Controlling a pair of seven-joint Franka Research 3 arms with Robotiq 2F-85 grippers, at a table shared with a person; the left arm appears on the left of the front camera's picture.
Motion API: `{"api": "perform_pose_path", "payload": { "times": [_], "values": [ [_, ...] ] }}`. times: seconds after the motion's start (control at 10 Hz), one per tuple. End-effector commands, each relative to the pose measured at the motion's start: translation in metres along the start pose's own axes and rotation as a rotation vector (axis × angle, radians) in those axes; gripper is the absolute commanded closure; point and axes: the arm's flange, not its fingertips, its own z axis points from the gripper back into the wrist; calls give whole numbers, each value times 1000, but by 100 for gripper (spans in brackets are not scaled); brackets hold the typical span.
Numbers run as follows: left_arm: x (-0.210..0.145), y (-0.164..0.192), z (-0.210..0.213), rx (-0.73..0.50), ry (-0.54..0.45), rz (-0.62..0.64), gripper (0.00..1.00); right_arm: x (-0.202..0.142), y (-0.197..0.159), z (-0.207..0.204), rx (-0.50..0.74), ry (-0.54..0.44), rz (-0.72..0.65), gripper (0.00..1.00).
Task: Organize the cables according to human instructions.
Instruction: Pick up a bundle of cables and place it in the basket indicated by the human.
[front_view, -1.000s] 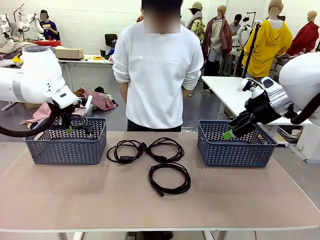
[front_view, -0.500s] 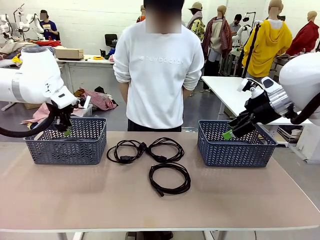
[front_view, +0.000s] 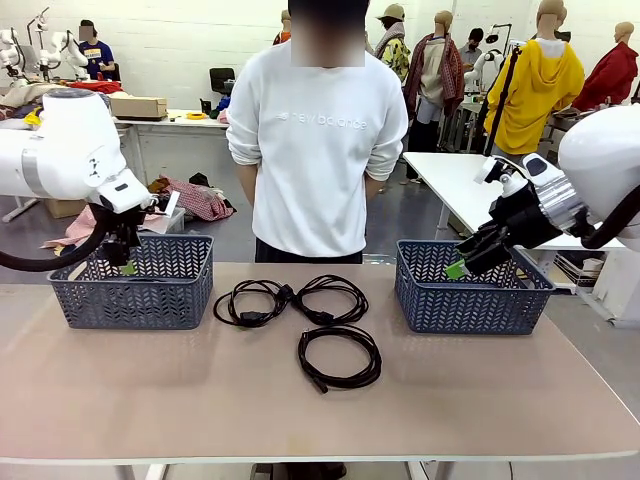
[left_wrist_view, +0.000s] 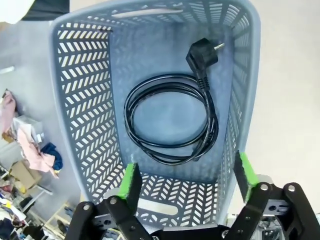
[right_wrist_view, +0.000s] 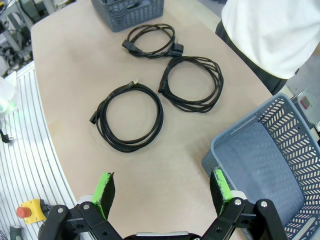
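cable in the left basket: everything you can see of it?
The cable is a thin black cord, rubbery-looking, coiled in a few round loops and lying flat on the floor of the grey slotted basket. Its chunky plug lies just outside the coil. Nothing grips it; the open left gripper hangs above.

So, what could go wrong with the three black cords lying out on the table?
The left rear coiled black cord and the right rear cord touch, so lifting either might drag its neighbour. A loop may also uncoil when picked up by the open right gripper and catch on the rim of the grey slotted plastic basket near it.
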Motion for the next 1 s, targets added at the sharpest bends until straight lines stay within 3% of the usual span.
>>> {"api": "perform_pose_path", "payload": {
  "times": [0.0, 0.9],
  "values": [
    [-2, 4, 2, -19, -31, -12, 0, 1, -2, -1, 12, -32, 11, 0],
    [5, -1, 0, -6, -24, 12, 0, 1, -2, -1, 12, -32, 11, 0]
  ]
}}
